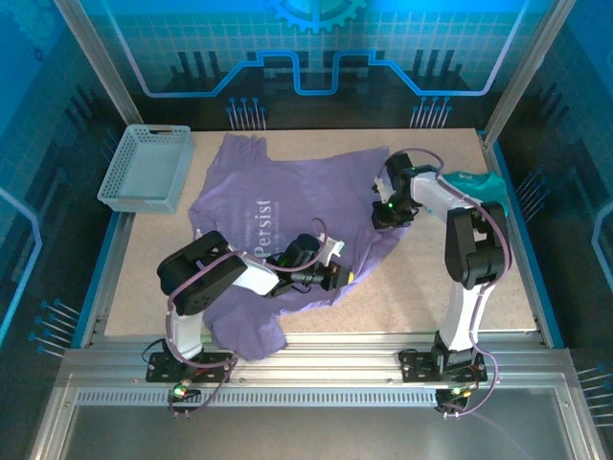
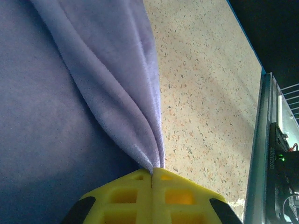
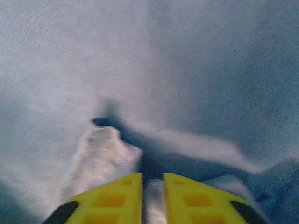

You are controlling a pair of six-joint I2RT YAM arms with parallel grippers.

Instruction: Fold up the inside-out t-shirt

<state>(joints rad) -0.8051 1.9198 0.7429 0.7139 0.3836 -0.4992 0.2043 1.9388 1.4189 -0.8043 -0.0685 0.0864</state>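
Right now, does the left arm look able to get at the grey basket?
Probably not freely. The left gripper is shut on a fold of the t-shirt, so moving would drag the cloth. The basket sits off at the far left corner.

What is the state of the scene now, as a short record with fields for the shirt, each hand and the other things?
t-shirt: lavender, spread rumpled on the table, not yet folded, pale lettering facing up
left hand: shut on a fold of the t-shirt at its near right edge
right hand: on the t-shirt's far right part, jaws slightly apart over a raised fold; picture blurred, grip cannot be told
basket: grey, far left corner, beside the t-shirt
teal garment: far right of the table
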